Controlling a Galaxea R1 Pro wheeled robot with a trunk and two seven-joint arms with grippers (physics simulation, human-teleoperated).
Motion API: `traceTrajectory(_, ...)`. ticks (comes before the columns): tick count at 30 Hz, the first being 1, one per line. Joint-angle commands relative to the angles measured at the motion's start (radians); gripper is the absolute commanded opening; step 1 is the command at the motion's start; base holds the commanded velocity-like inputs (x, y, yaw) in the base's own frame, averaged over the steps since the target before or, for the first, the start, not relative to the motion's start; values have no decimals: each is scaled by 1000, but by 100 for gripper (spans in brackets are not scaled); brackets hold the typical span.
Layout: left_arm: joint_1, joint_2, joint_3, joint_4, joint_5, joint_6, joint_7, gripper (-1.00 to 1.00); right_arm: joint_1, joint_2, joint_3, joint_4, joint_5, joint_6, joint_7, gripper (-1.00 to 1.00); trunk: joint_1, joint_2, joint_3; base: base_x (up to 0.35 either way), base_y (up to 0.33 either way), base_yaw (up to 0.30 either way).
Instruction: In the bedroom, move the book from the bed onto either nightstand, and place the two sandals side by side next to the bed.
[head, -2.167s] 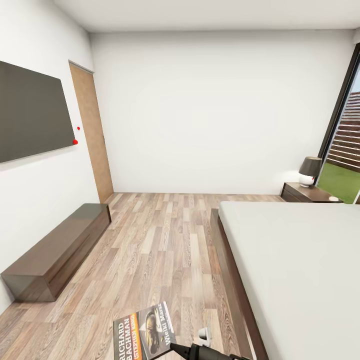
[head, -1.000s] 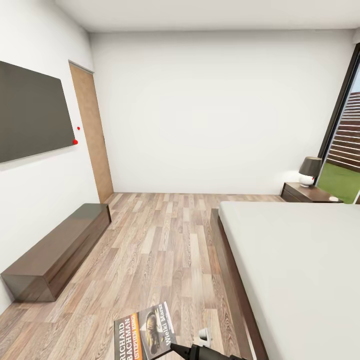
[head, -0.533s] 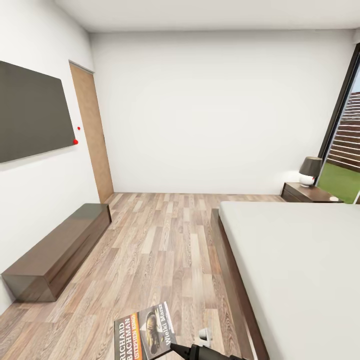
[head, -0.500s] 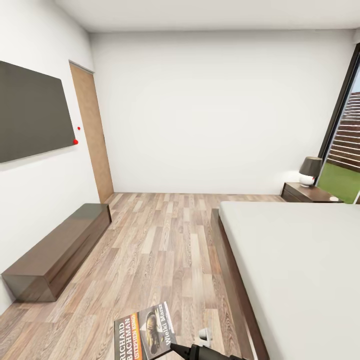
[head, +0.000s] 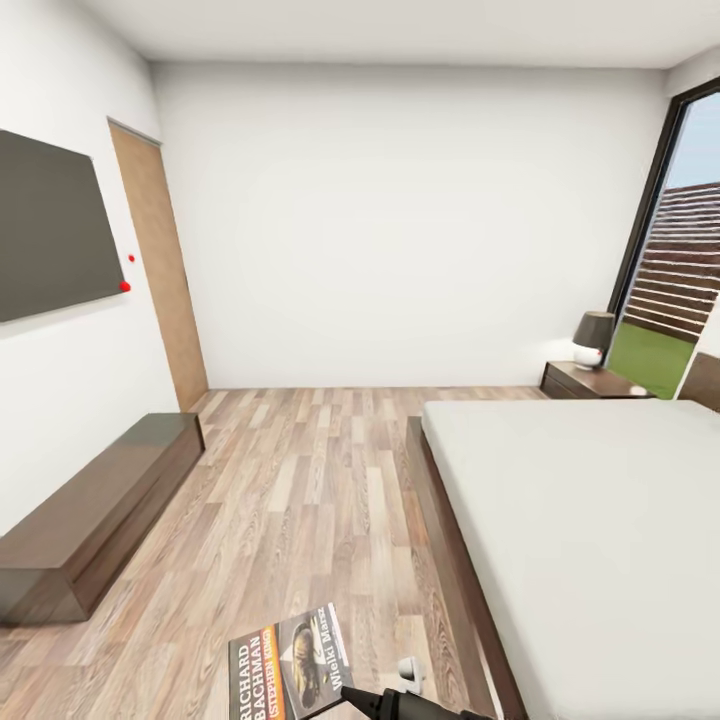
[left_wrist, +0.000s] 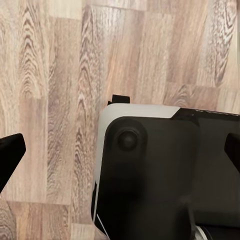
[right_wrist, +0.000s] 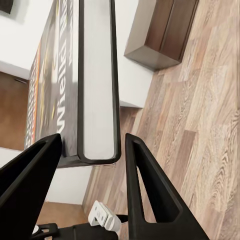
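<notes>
Head camera first: white-walled bedroom with wood-plank floor, looking down its length. Large low bed with dark brown frame and plain light grey mattress along the right side. Beyond its far corner, a low dark brown glossy nightstand carrying a small lamp with a dark shade, next to the tall black-framed window with slatted fence and grass outside. On the left wall, a big dark flat screen, a plain wooden door past it, and a long low dark brown cabinet on the floor beneath. Down at the bottom edge, thick dark book lettered "RICHARD BACHMAN" in white and orange, held up off the floor in the black right gripper, well clear of the bed and far from the nightstand.

Left wrist camera: black left gripper spread wide, one fingertip at each edge of the picture, nothing between them; below, plank floor and a black-and-white part of the robot's own body.

Right wrist camera: both black fingers clamped onto the book's lower edge, cover to one side, white page block facing the lens; low cabinet and floor behind.
</notes>
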Motion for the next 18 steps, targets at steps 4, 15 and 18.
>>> traceTrajectory(4, 0, 1, -8, 1, 10, -3, -3, 100, -1, -1, 2, 1, -11, 11, 4, -100, 0, -1, 1, 0, 40, -261)
traceTrajectory(15, 0, 0, -8, 1, 10, -4, -3, 100, -1, -2, 3, 1, -11, 11, 4, -100, 0, -1, 5, 0, 96, -225)
traceTrajectory(18, 0, 1, -8, 1, 10, -4, -3, 100, -1, -2, 3, 0, -11, 11, 4, -100, 0, -1, 5, 31, 178, -61)
